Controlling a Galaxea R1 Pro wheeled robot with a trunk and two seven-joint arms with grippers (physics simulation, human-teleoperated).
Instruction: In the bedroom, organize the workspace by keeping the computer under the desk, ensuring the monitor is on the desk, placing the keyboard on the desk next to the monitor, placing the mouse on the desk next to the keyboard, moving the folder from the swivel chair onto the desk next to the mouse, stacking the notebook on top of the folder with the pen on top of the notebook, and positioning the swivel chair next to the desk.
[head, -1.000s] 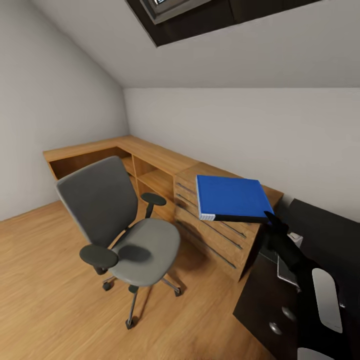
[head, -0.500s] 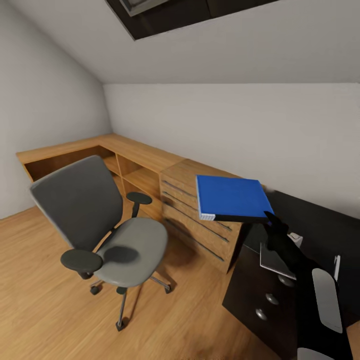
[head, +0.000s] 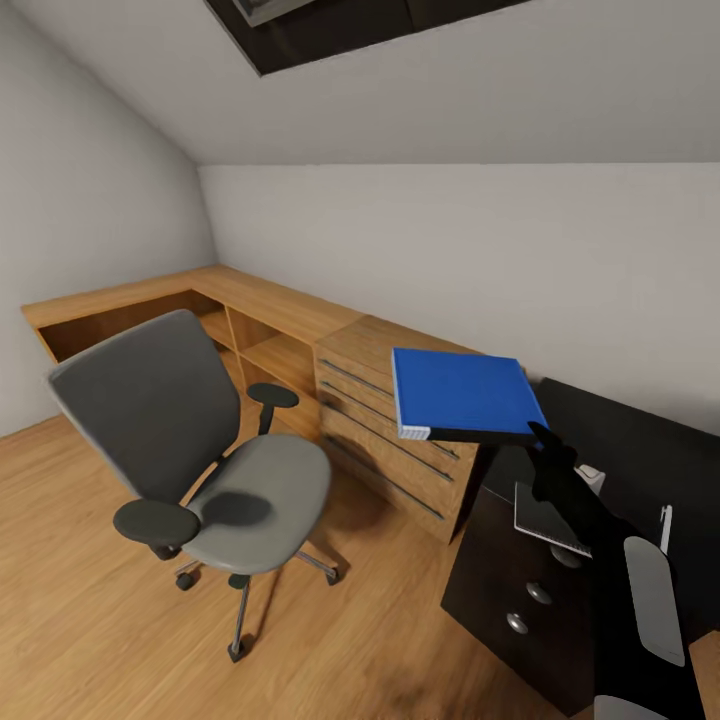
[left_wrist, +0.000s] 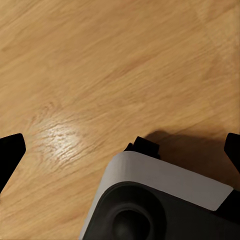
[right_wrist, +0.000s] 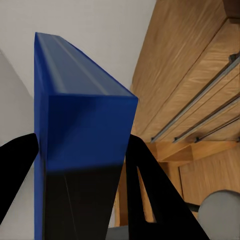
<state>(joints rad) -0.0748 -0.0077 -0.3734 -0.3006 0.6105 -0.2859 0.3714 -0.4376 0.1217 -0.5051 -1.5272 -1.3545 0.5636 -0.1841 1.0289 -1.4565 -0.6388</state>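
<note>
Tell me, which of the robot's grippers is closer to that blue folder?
Right. The right gripper is clamped on the folder, holding it in the air. The left gripper hangs over bare wooden floor.

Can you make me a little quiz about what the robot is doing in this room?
1. True or false: the blue folder is lying on the swivel chair.
2. What holds the folder? A) the left gripper B) the right gripper C) nothing
3. Fill in: the notebook lies on the black ____.

Key:
1. False. The folder is held up in the air, and the chair seat is bare.
2. B. Its black fingers clamp the folder from both sides.
3. Desk. The white pen lies there too, apart from the notebook.
</note>
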